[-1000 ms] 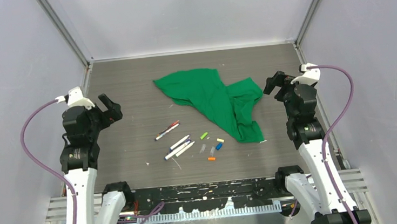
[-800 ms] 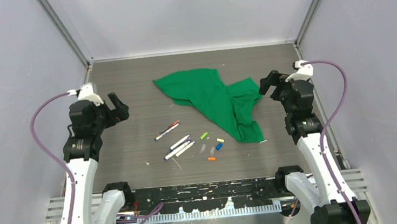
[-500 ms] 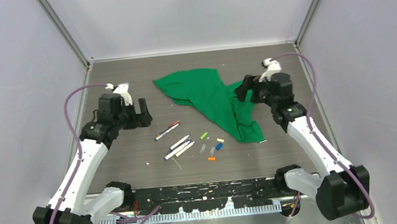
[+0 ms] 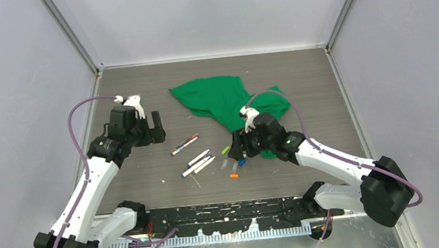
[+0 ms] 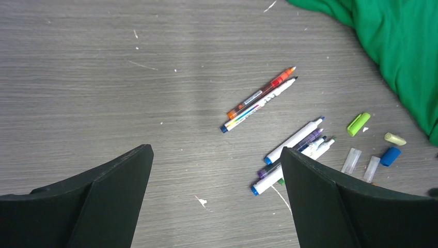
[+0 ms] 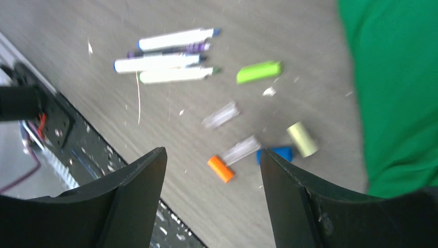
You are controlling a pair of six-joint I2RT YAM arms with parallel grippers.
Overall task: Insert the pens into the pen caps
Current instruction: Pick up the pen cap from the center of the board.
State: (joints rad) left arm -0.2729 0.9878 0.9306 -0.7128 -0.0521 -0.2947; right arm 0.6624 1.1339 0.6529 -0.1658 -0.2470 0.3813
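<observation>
A: So, which step is in hand?

B: Going for a cap, I judge. The right hand (image 4: 238, 149) hangs low over the pen caps (image 5: 390, 156), fingers spread, nothing between them. In its wrist view the orange cap (image 6: 220, 169) and a clear cap (image 6: 241, 149) lie nearest the gap. The blue cap (image 6: 276, 153) and yellow cap (image 6: 302, 139) are just beside, the green cap (image 6: 259, 72) nearer the pens (image 5: 293, 141).

A: And the left hand (image 5: 215, 155)?

B: Spread wide, empty, above bare tabletop (image 5: 103, 77) left of the pens. Two pens lie as a pair, apart from the bunch. None capped yet.

A: The green cloth (image 4: 221, 100)?

B: Behind the caps, near the yellow one, covering none that I can see.

A: Next move?

B: Probably a drop onto one cap, gripped across its sides so the open end is left free. Caps lie close; a neighbour may get nudged. The wrist view is blurred, so which cap is aimed at I cannot tell.
</observation>
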